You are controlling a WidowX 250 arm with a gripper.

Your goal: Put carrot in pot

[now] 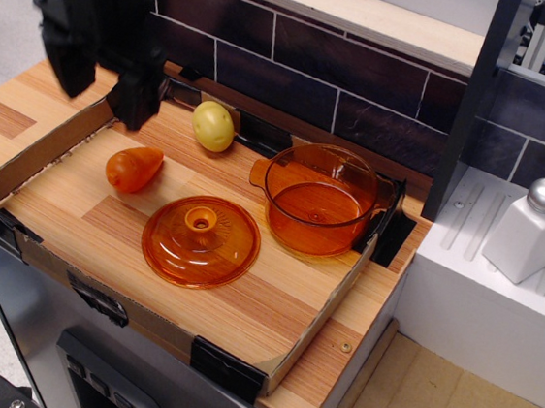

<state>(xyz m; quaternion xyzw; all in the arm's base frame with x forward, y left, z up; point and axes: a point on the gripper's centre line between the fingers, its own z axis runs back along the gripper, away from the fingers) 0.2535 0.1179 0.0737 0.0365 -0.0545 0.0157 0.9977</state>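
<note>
The orange toy carrot (133,169) lies on its side at the left of the wooden tray floor. The transparent amber pot (319,199) stands upright and empty at the right of the tray. My black gripper (104,89) hangs open and empty above the tray's back-left corner, up and to the left of the carrot, with its two fingers spread apart.
A flat orange lid with a knob (200,240) lies in front, between carrot and pot. A yellow-green ball (212,126) sits at the back. Low cardboard walls (39,155) ring the tray. A dark tiled wall (346,66) stands behind. A white shaker (528,231) stands at the right.
</note>
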